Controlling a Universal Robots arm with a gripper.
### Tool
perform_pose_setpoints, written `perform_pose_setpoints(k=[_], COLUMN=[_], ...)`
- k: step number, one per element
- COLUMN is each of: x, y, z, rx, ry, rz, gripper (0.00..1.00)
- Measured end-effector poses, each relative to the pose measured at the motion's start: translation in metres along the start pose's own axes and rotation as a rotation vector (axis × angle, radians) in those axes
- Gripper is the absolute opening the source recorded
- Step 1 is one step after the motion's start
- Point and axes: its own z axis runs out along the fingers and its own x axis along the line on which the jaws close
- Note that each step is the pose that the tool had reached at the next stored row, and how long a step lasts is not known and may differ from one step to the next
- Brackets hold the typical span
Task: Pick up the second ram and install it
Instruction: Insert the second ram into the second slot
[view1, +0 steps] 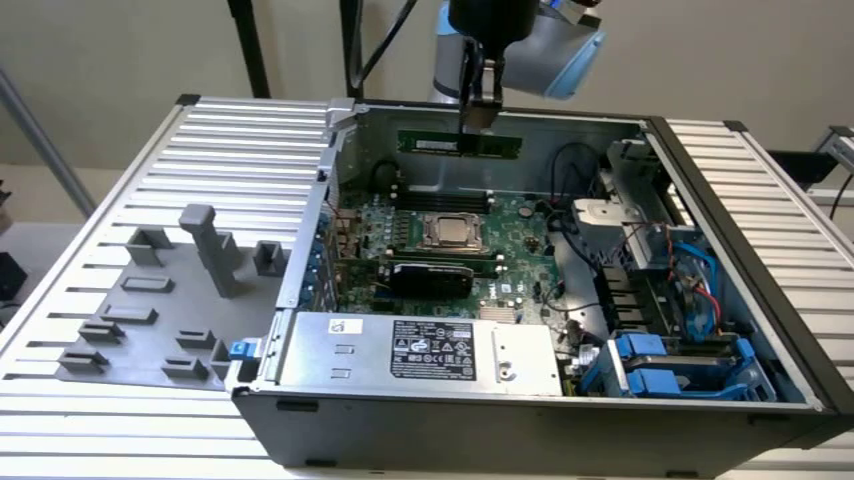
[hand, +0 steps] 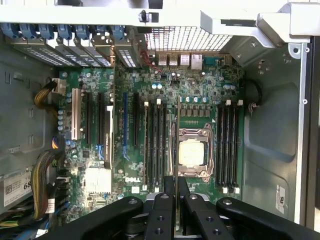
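black tool | grips thin flat green second ram | above motherboard

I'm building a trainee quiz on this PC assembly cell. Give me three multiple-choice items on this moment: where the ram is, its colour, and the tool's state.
1. Where is the ram?
A. On the grey holder
B. In the air over the open case
C. Seated in a slot

2. What colour is the ram?
A. Green
B. Blue
C. Red

3. How is the tool?
A. Open and empty
B. Shut on the ram
C. Shut on a cable

Answers:
1 B: the ram hangs from the tool above the far end of the motherboard.
2 A: its board shows green against the case's grey wall.
3 B: the fingers pinch the ram's top edge, and the wrist view shows the stick edge-on between them.
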Motion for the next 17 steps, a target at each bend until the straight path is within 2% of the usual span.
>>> perform_pose_setpoints(k=[17], x=[0.0], y=[-0.0007], z=[0.0308], rx=[0.0], ry=[0.0001], rz=[0.0], gripper=[0.14])
